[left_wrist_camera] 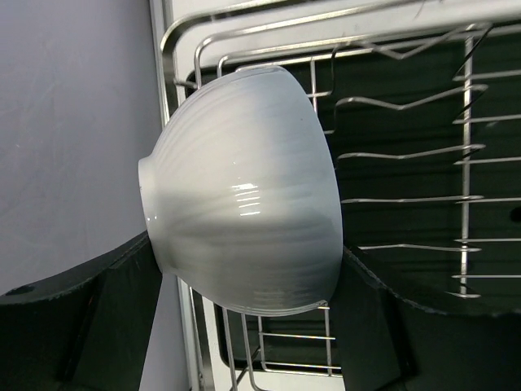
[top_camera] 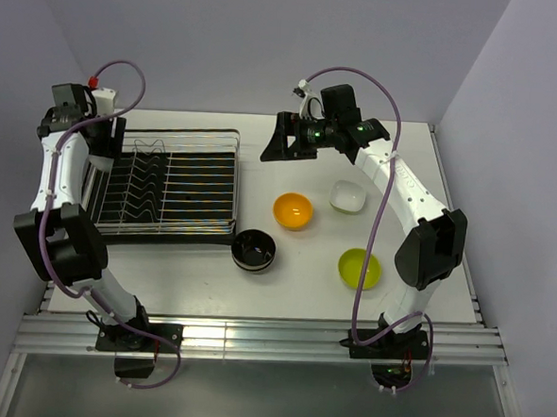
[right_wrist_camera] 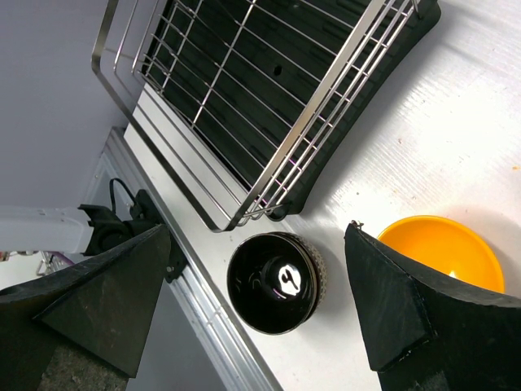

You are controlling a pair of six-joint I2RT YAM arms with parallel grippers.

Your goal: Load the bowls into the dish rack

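The left end effector (left_wrist_camera: 248,273) clamps a white bowl (left_wrist_camera: 244,187). The right end effector (right_wrist_camera: 256,236) gapes open, its arm reaching forward.

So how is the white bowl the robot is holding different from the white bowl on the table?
The held white bowl is tipped on its side; the table white bowl sits upright, mouth up. The held white bowl is pinched in the left gripper at the edge of the dish rack; the table white bowl rests free on the table, away from the rack. Both are white.
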